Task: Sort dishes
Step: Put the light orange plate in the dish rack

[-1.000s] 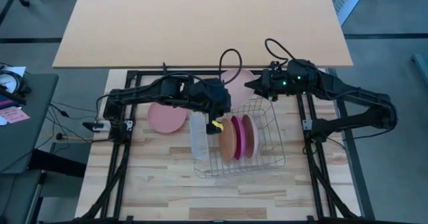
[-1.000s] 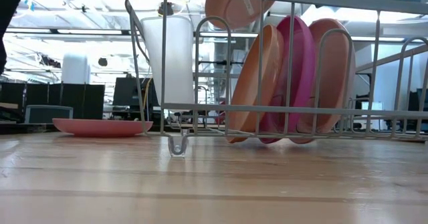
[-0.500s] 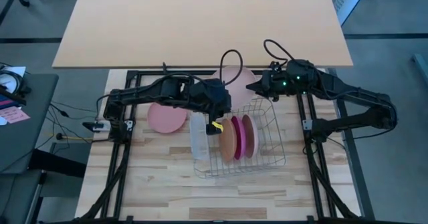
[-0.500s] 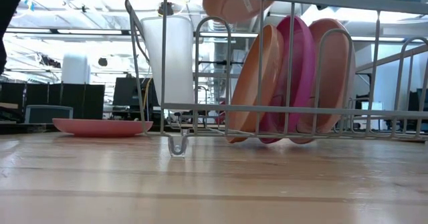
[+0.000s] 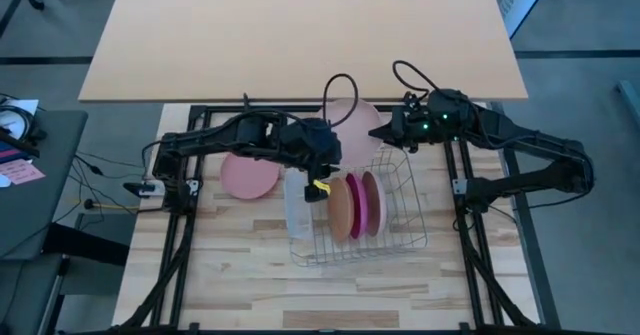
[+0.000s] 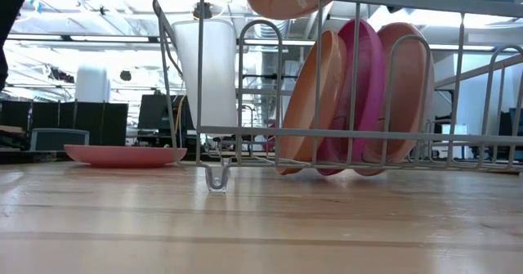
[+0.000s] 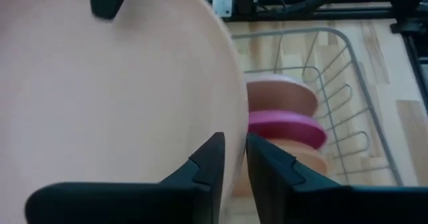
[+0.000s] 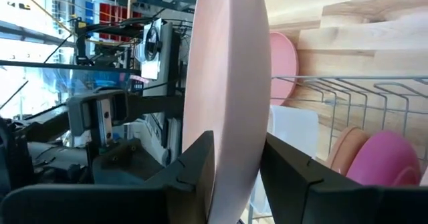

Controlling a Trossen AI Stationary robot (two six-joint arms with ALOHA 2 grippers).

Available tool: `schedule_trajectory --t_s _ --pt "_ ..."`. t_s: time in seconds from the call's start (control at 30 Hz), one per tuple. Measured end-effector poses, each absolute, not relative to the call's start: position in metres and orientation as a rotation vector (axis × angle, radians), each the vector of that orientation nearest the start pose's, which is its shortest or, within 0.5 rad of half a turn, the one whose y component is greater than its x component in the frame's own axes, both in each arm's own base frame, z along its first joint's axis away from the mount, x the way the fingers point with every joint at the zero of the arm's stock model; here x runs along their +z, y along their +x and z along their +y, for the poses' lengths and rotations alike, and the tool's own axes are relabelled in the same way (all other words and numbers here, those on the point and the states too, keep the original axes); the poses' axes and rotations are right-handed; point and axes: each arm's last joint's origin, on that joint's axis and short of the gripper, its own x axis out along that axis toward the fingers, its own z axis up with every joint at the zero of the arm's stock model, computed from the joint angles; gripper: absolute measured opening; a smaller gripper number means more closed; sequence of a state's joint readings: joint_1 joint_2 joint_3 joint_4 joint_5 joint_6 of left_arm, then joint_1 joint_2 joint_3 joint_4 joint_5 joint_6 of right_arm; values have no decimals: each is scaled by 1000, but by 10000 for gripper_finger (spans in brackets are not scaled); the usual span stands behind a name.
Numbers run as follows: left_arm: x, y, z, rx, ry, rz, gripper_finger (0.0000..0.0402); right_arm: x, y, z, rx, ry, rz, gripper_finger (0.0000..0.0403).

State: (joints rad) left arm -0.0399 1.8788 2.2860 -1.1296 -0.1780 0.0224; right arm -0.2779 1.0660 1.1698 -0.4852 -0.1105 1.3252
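A pale pink plate (image 5: 350, 120) hangs above the far end of the silver wire rack (image 5: 402, 225), held between both arms. My left gripper (image 5: 328, 155) is at its near-left rim and my right gripper (image 5: 378, 132) at its right rim, the right shut on it and the left starting to open. In the low view only the plate's underside (image 6: 286, 4) shows, behind the rack's top wire. Three plates stand on edge in the rack: orange-tan (image 5: 341, 212), magenta (image 5: 354, 207) and pink-red (image 5: 370, 203). Another pink plate (image 5: 250, 175) lies flat on the table left of the rack. My left gripper has the pale pink plate's rim (image 7: 231, 127) between its two fingers, one on each face. The fingers slant down from the table's left. The plate is lifted clear and lies tilted, nearly flat. My right gripper pinches the opposite rim (image 8: 234, 127) between its two fingers, one finger on each face. It comes in about level from the table's right. One of its fingers (image 7: 107, 0) shows on the plate's far rim in the left wrist view.
A translucent white tray (image 5: 297, 207) stands upright at the rack's left end. Black frame rails (image 5: 185, 245) run along both sides of the wooden table. A large tan tabletop (image 5: 300, 35) lies beyond the far edge. Bare wood lies in front of the rack.
The pale pink plate has tipped flatter. In the low view its lower edge has risen but is still below the rack's top wire. Both arms have stayed in place.
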Motion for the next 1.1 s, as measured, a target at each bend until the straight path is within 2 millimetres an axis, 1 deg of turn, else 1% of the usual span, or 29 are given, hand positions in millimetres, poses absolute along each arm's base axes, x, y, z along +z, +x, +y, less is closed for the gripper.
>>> schedule_trajectory --t_s 0.23,0.37,0.53,0.7,0.93,1.1 --pt "454 349 -10 118 -6 762 75 382 208 -55 -373 1370 257 118" --pt "465 335 -9 131 -34 743 77 382 203 -54 -384 1359 279 118" --pt "475 323 -2 185 -46 706 77 382 195 -54 -392 1355 297 117" --pt "475 322 6 217 -52 709 78 382 184 -55 -426 1346 315 110" --pt "475 319 11 230 -56 722 78 384 164 -54 -462 1337 324 94" --pt "474 320 14 239 -57 724 78 384 153 -53 -479 1329 340 91"
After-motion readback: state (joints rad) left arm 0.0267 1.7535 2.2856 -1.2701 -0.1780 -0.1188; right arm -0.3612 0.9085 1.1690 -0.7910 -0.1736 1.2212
